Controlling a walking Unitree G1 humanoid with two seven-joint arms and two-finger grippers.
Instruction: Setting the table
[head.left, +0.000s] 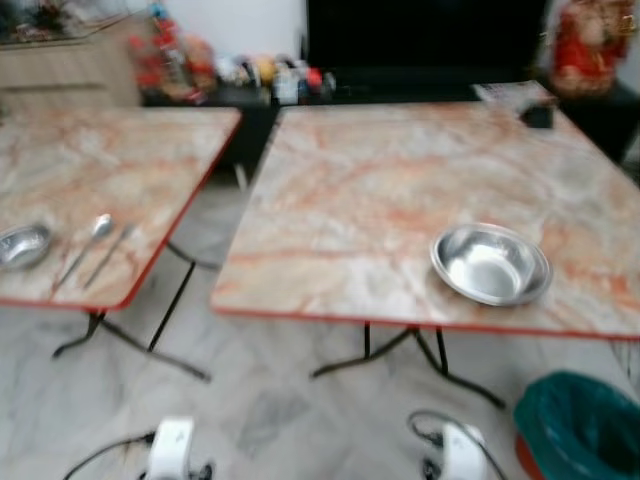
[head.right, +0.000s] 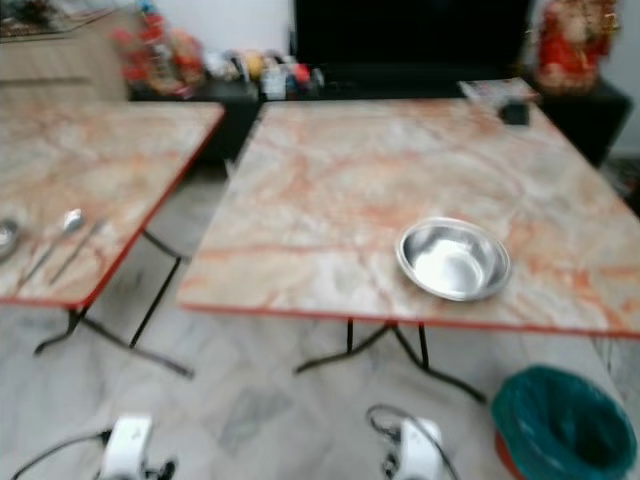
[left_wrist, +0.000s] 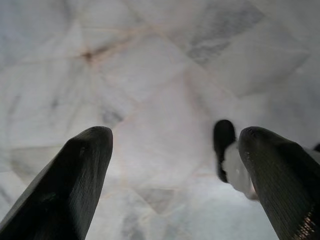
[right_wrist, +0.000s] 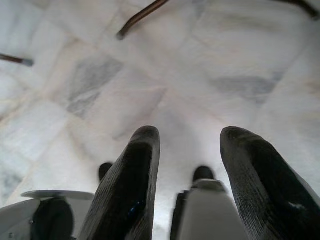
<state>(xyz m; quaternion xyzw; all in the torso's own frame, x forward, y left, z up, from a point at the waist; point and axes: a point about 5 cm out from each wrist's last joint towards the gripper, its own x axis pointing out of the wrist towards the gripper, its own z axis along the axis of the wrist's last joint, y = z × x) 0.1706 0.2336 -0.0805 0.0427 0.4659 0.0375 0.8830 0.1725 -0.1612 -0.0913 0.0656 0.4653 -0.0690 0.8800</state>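
Note:
A steel bowl (head.left: 490, 263) stands near the front edge of the right marble-topped table (head.left: 380, 180). On the left marble table (head.left: 100, 160), at its front right corner, sit a smaller steel bowl (head.left: 22, 245), a spoon (head.left: 88, 245) and a second thin utensil (head.left: 108, 255) beside it. Both arms hang low over the pale tiled floor, short of the tables. My left gripper (left_wrist: 176, 134) is open with only floor between its fingers. My right gripper (right_wrist: 191, 134) is open too and holds nothing.
A narrow gap of floor runs between the two tables, with black folding legs (head.left: 410, 350) under each. A green-lined bin (head.left: 580, 425) stands at the front right. Behind the tables are a dark unit (head.left: 420, 40) and a cluttered low shelf (head.left: 260, 72). The picture is blurred.

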